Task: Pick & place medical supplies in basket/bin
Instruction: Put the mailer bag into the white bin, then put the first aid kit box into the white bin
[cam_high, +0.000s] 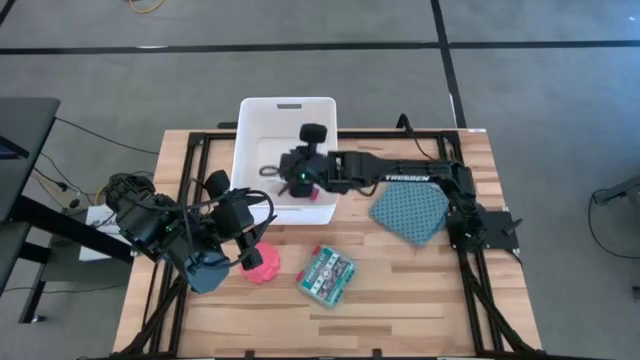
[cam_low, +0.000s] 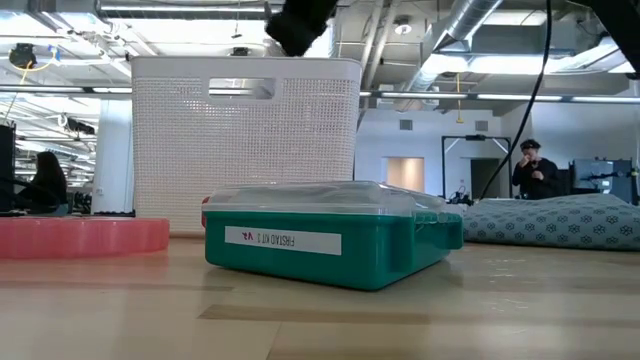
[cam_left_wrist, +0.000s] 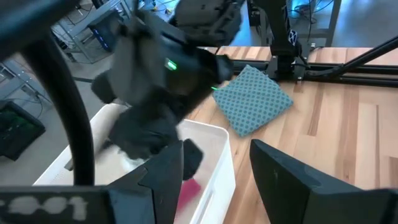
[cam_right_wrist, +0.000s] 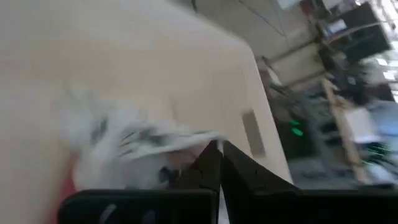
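The right tool (cam_high: 283, 172) is reaching over the white bin (cam_high: 262, 115), hanging inside its open top, and its fingers (cam_right_wrist: 214, 165) are lying pressed together in the right wrist view, clenched with the edge of a pouch between them. Just past those fingers the blurred white black-patterned pouch (cam_right_wrist: 134, 142) is hanging from them over the bin's pale floor, with a patch of red showing beside it at the near edge. A magenta flat piece (cam_left_wrist: 188, 188) is lying in the bin directly under the right tool, as the left wrist view shows.

The left tool (cam_high: 252, 243) is hovering outside the bin, over the table (cam_high: 400, 300) near the bin's front wall, with its fingers (cam_left_wrist: 292, 177) spread apart and released, gripping nothing. The pink spiky disc (cam_high: 264, 265) is lying on the table just beside this tool. The teal-green first aid kit (cam_high: 327, 274) is sitting a little farther out from the left tool, apart from the disc. The teal dotted cloth (cam_high: 409, 212) is lying under the right arm, well back from the right tool.
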